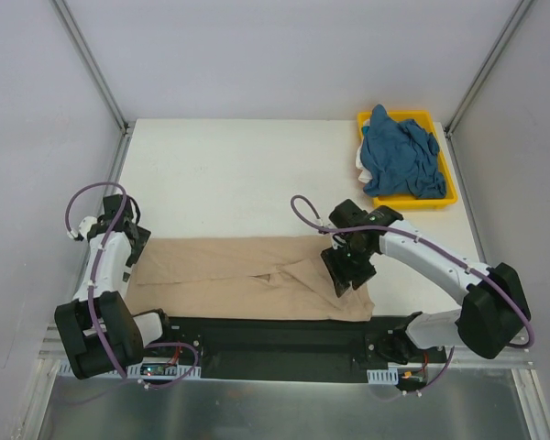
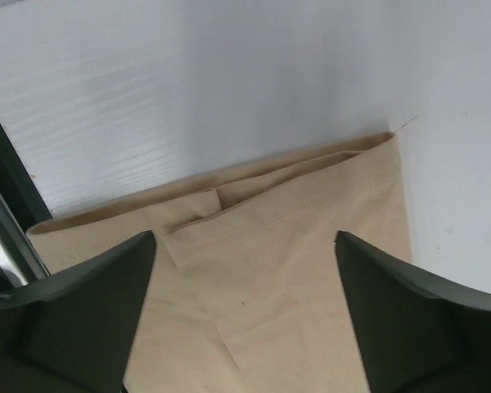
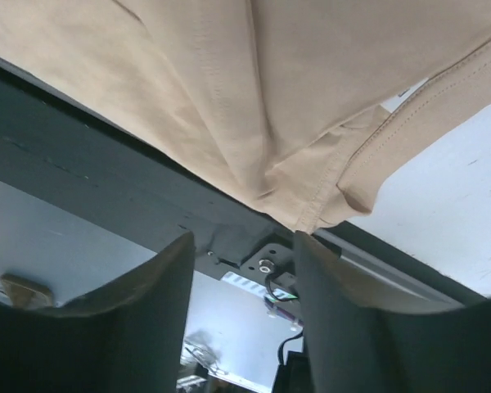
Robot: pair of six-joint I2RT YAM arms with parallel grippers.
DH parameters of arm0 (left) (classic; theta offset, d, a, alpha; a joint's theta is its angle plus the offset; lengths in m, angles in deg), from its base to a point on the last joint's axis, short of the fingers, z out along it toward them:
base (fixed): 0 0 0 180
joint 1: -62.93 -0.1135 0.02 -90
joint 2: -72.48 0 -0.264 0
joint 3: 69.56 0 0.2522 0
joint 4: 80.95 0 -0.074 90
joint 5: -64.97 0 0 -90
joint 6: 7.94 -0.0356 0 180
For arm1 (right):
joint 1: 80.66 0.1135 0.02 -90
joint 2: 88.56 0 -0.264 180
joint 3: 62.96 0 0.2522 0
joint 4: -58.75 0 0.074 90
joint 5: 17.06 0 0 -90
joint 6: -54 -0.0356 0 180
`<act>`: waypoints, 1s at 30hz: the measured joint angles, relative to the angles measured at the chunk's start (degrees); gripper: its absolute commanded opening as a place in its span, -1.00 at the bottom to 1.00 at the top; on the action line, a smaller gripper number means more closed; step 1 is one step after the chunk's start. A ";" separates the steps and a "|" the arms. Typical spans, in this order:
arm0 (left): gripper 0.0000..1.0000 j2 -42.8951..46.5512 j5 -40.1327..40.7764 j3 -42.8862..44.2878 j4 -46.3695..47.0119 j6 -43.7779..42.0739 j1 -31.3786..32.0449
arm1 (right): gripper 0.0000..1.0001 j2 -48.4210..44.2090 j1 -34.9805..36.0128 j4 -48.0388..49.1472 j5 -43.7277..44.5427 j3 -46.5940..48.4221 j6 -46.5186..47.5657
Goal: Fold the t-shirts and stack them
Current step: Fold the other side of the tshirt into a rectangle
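My left fingers (image 2: 82, 319) stand wide apart over one end of the tan t-shirt (image 1: 247, 280), my right fingers (image 3: 139, 327) parted and empty at the other, so the folded strip lies flat along the tabletop's (image 1: 238, 174) near edge. The teal t-shirt (image 1: 399, 160) waits crumpled in its yellow tray (image 1: 394, 202).

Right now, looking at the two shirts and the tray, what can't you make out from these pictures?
- Top view: the blue shirt covers the floor of the yellow tray; a white scrap at its left edge is too small to identify.
- Top view: the right gripper hides part of the tan shirt at its right end.
- Left wrist view: picture edges and the left gripper cut off all but two shirt corners.
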 measured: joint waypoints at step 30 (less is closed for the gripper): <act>0.99 -6.12 -26.88 -2.99 8.00 -6.93 8.28 | 0.93 20.76 -3.28 28.94 -10.60 6.58 -4.42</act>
